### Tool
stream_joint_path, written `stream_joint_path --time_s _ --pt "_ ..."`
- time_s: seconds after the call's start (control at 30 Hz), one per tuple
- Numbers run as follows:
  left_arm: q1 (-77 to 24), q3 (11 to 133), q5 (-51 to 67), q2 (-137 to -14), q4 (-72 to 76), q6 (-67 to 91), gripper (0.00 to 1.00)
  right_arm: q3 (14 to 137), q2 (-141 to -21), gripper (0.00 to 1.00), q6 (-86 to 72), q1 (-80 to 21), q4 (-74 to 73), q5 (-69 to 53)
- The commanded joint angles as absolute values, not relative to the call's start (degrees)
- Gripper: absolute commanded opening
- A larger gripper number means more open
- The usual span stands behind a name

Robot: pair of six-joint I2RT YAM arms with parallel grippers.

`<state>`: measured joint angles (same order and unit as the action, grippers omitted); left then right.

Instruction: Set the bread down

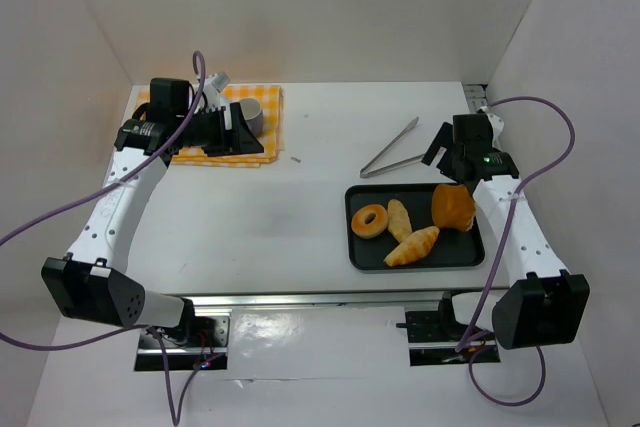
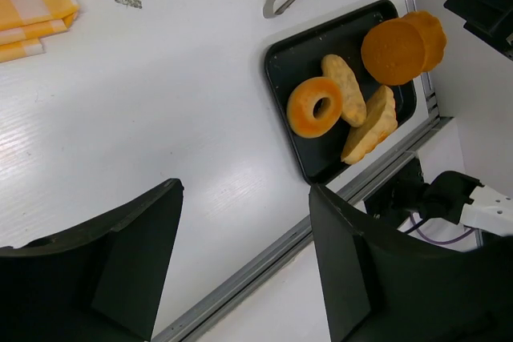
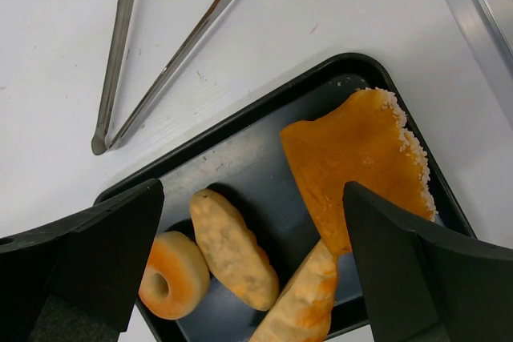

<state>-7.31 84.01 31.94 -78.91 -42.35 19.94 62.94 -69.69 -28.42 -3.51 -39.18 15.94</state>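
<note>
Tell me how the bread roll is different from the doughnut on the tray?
The bread is a long oval with no hole; the doughnut is a round ring with a hole. The bread is pale tan; the doughnut is deeper orange. Both lie flat, side by side, on the black tray.

On the black tray [image 1: 458,252], right of frame, the bread [image 1: 399,217] lies just beside the doughnut [image 1: 370,220] and the croissant [image 1: 413,246].
</note>
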Motion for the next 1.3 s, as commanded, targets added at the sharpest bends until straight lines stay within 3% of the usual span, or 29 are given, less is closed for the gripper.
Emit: stream_joint_path --time_s 0.0,0.63,1.0,1.27 --pt "-7.0 85.6 33.7 -77.9 -40.7 20.8 0.77 63.6 -69.7 1.0 -28.4 -4.0 -40.3 17.6" --pt "-7.0 83.3 35.1 -76.8 -39.6 20.8 0.77 65.0 -70.1 1.0 -28.9 -6.9 -33.7 14.8" --pt "-6.5 82.8 35.0 -76.8 -40.7 20.3 0.77 76.7 -91.6 1.0 -34.1 -15.3 -28.4 17.3" --pt "-6.5 83.3 36.2 -77.9 -40.7 20.3 0.77 75.6 -96.9 1.0 -43.3 -15.8 -28.1 19.2"
